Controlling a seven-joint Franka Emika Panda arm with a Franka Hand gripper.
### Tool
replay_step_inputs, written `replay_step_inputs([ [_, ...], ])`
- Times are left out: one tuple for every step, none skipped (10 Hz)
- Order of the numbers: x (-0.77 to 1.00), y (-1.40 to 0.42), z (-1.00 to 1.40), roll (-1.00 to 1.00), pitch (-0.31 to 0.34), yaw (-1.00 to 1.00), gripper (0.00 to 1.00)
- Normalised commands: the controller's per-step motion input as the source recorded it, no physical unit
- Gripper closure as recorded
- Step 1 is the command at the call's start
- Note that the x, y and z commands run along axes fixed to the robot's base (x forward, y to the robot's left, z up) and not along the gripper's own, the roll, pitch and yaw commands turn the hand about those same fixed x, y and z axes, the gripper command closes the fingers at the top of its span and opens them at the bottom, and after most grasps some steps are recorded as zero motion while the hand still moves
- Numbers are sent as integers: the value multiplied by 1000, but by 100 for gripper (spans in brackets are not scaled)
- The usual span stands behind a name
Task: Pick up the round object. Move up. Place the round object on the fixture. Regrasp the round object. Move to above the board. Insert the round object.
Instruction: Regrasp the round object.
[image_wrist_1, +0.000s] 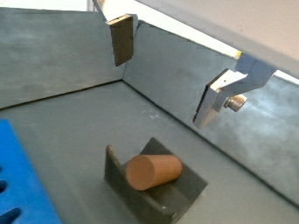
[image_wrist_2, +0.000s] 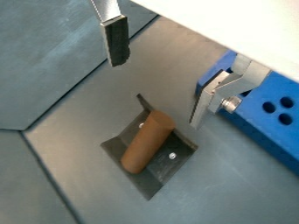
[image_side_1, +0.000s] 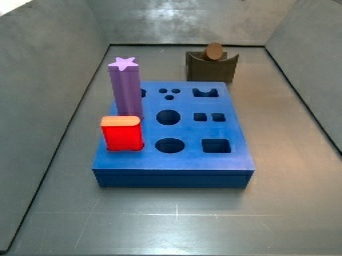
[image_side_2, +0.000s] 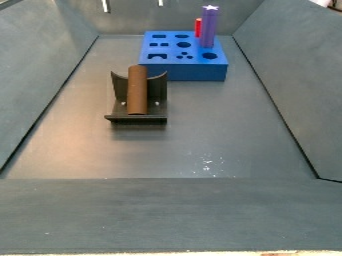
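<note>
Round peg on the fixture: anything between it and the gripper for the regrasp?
Nothing visible. The round object lies in the fixture notch, and the open gripper hangs above it, apart from both.

The gripper (image_wrist_2: 163, 77), hanging above the fixture (image_wrist_2: 149, 157), is showing silver fingers (image_wrist_2: 114, 39) with dark pads. The round peg (image_wrist_2: 146, 144) is looking brown, the fixture dark olive, the board (image_side_1: 174, 135) blue, its pegs purple (image_side_1: 124, 88) and red (image_side_1: 122, 132).

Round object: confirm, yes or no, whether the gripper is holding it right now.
No: in both wrist views the round object lies on the fixture, while the gripper hangs open above it with nothing between its fingers.
</note>
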Motion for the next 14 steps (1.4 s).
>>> replay_step_inputs([
  [13,-27,4,1000,-22,31,0],
  [20,-29,-2,1000,-16,31,0],
  [24,-31,-7,1000,-6,33,0],
  [30,-33,-5,1000,0,34,0],
  [35,-30,-12,1000,12,38,0],
  [39,-34,-11,1000,23,40,0],
  [44,-37,-6,1000,36,45,0],
  [54,-35,-12,1000,56,52,0],
  [59,-39,-17,1000,75,58,0],
  [69,-38,-15,1000,95,70,0],
  [78,-41,-18,1000,138,93,0],
  [87,-44,-19,1000,172,114,0],
  [90,-46,-15,1000,223,161,0],
  [92,-49,-19,877,232,144,0],
])
